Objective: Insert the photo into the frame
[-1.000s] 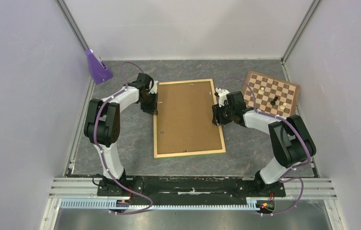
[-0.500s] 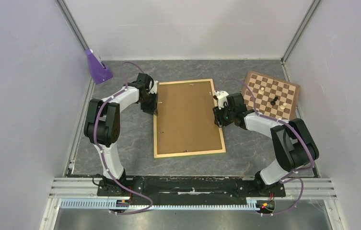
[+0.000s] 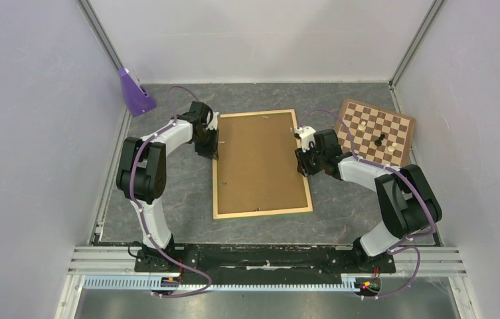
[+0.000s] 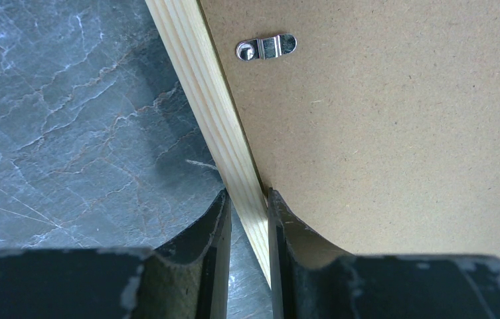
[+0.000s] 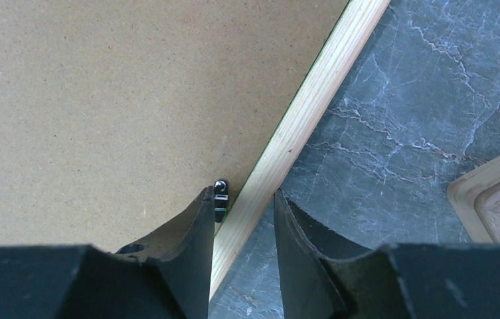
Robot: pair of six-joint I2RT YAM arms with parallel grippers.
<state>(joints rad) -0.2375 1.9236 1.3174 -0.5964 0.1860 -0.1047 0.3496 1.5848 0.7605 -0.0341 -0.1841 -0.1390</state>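
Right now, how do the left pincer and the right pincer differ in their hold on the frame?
The left pincer is clamped on the left rail of the frame, both fingers against the wood; the right pincer only straddles the right rail, table showing beside its outer finger. The left pincer sits slightly farther back along the frame than the right pincer. Both have one finger over the brown backing board.

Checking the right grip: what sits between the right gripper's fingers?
The frame's pale wooden rail lies between the right gripper's fingers, a gap beside the outer one; right wrist view.
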